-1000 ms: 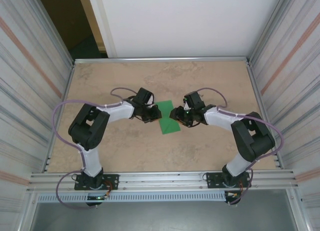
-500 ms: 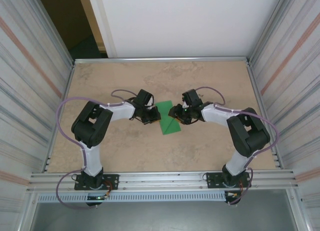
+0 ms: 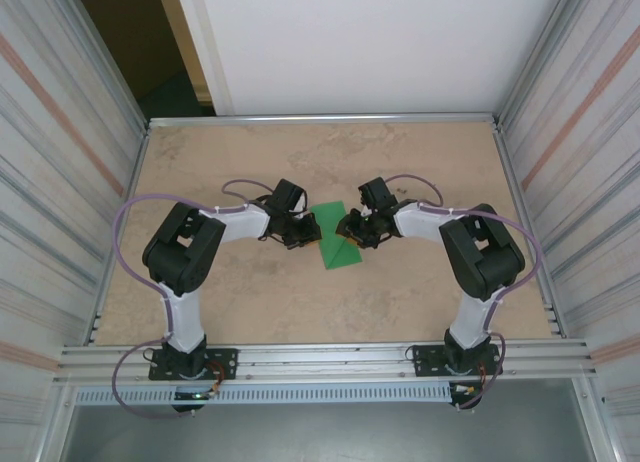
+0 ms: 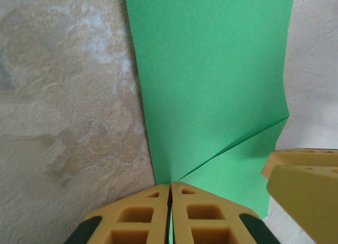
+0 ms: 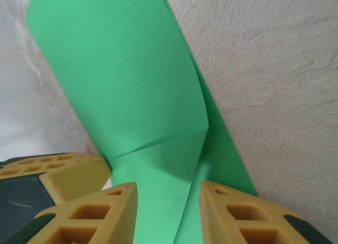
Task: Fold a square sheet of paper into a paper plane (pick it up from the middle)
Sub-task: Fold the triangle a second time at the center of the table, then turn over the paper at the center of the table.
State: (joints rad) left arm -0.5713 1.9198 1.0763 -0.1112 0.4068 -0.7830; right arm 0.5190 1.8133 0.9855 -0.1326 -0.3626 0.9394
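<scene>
The square sheet of paper (image 3: 337, 248) lies mid-table as a bright green folded strip. In the left wrist view the sheet (image 4: 211, 80) shows a diagonal corner flap, and my left gripper (image 4: 170, 190) is shut on its near edge, a sliver of green showing between the pads. My left gripper (image 3: 311, 232) is at the strip's left side and my right gripper (image 3: 347, 230) at its right. In the right wrist view the right gripper (image 5: 168, 202) is open, its fingers either side of a raised flap of the sheet (image 5: 121, 80). The paper plane is not yet made.
The tan marbled table (image 3: 400, 302) has a metal frame and is closed in by ribbed walls left and right. The right gripper's yellow finger (image 4: 303, 183) intrudes beside the sheet; the left gripper's finger (image 5: 53, 172) sits close at the left.
My right arm has swung inward to the paper's right edge, and its jaws have narrowed around the flap. The left gripper has stayed shut on the paper.
</scene>
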